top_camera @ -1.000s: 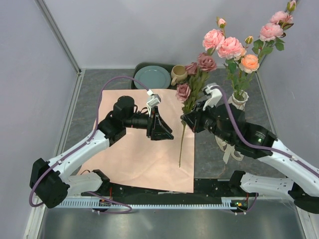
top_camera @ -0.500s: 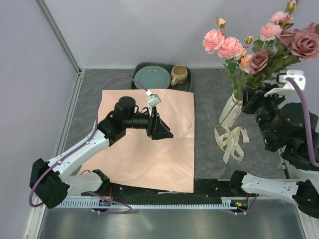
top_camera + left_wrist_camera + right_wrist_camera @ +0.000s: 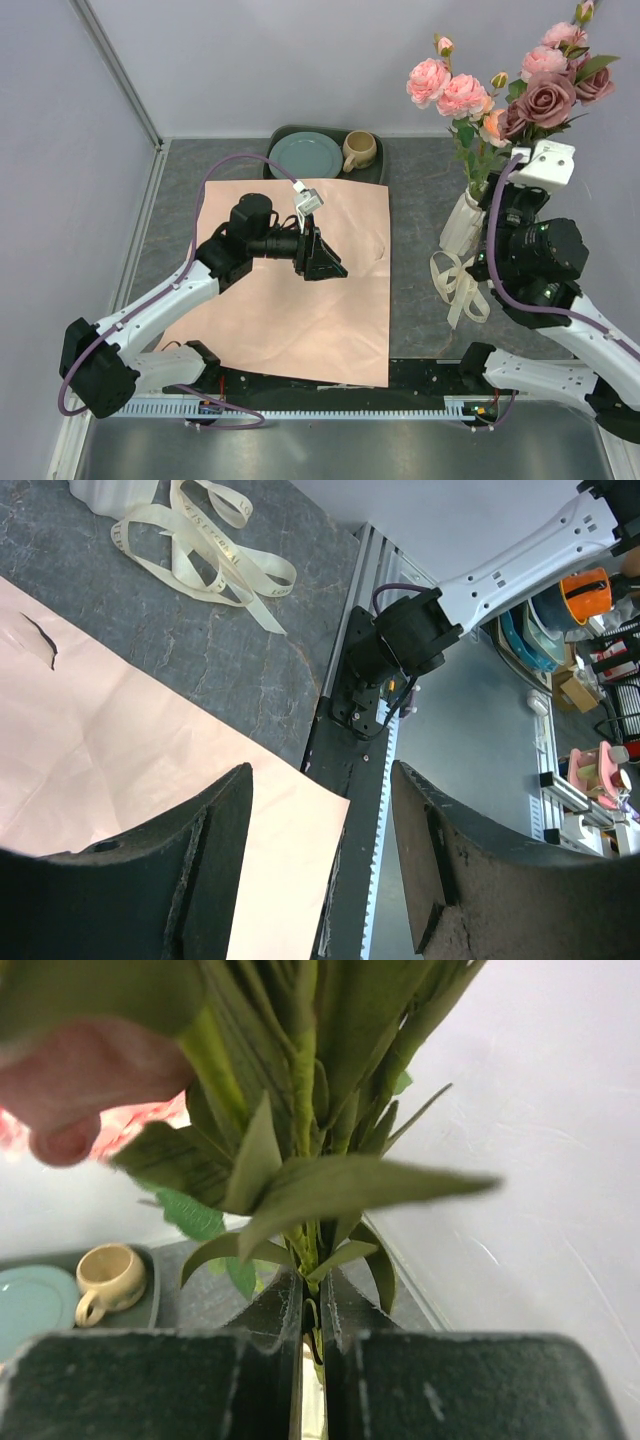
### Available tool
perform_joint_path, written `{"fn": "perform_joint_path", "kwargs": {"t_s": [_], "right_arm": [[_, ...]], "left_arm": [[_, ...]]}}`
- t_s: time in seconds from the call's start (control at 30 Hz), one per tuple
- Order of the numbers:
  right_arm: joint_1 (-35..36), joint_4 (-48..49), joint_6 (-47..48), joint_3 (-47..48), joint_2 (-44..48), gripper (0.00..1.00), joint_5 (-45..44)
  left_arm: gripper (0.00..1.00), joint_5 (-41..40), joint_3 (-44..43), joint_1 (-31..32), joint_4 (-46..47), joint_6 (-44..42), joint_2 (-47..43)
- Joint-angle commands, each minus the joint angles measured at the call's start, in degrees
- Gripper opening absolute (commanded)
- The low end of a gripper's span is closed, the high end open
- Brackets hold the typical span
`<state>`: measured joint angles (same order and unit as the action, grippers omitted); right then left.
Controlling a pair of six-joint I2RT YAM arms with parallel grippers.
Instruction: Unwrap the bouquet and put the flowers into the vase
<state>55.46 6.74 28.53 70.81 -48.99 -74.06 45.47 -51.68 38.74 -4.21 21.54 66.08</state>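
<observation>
The cream ribbed vase (image 3: 462,222) stands at the right of the top view, partly behind the right arm. Pink roses (image 3: 428,80) with a peach bloom and small buds rise out of it toward the upper right corner. Just beside them, the right hand (image 3: 311,1312) has its fingers pressed together on the green stem of the mauve roses (image 3: 548,98), with leaves fanning out above the grip. Whether that stem's lower end reaches into the vase cannot be told.

At upper centre, one dark tray (image 3: 283,134) holds one teal plate (image 3: 305,156) and one tan mug (image 3: 358,150). At least two mauve blooms show.

One sheet of salmon-pink paper (image 3: 290,310) lies flat across the middle of the counter (image 3: 415,300), with a small tear near its right edge. One cream ribbon (image 3: 462,285) lies loose by the vase's foot. The left hand (image 3: 322,258) hangs over the paper with its fingers apart and nothing between them.

The counter is dark grey and stone-patterned, and pale plain walls close it in.
</observation>
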Motion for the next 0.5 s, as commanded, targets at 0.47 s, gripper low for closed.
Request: {"fn": "perform_joint_path", "kwargs": {"t_s": [0.47], "right_arm": [[-23.5, 9.7, -6.5, 4.9, -10.7, 0.00, 13.6]], "left_arm": [[0.64, 0.2, -2.5, -0.1, 0.6, -1.8, 0.7]]}}
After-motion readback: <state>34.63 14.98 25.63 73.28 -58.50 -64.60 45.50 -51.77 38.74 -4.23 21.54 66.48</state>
